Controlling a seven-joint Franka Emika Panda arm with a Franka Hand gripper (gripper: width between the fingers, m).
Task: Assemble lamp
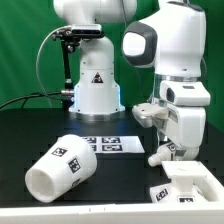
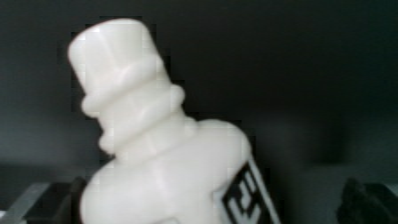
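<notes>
My gripper (image 1: 160,138) is still wide open and closing around the white bulb (image 1: 160,153), low over the table at the exterior view's right, just above and left of the blocky square base (image 1: 190,181). In the wrist view the bulb (image 2: 151,130) fills the frame: its threaded stem points away from the camera, its round head sits between the dark fingers (image 2: 36,202), and a tag shows on its side. The gripper (image 2: 199,208) is mostly in plain sight in the exterior view. The large tapered shade (image 1: 62,166) lies on its side at the front left, tags showing.
The marker board (image 1: 110,143) lies flat on the black table between the shade and the base. The big white robot pedestal (image 1: 93,88) with a triangle sticker stands at the back, with cables and a green backdrop behind it.
</notes>
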